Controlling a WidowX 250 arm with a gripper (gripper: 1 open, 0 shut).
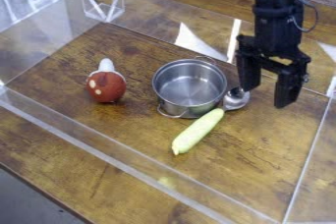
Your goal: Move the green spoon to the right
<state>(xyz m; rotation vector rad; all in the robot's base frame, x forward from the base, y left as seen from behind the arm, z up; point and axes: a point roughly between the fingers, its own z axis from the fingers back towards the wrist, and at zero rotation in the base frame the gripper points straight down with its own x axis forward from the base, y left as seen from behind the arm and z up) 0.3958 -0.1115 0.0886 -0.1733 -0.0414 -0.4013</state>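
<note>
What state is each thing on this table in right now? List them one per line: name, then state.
green spoon: lying flat on the table, in front of the pot, held by nothing.
steel pot: upright, empty, a handle at its front.
red-and-white toy: resting on the table left of the pot.
gripper: open, pointing down, raised above the table, holding nothing.

bare wood lies right of the steel pot (192,84), by the clear wall (312,159).
</note>
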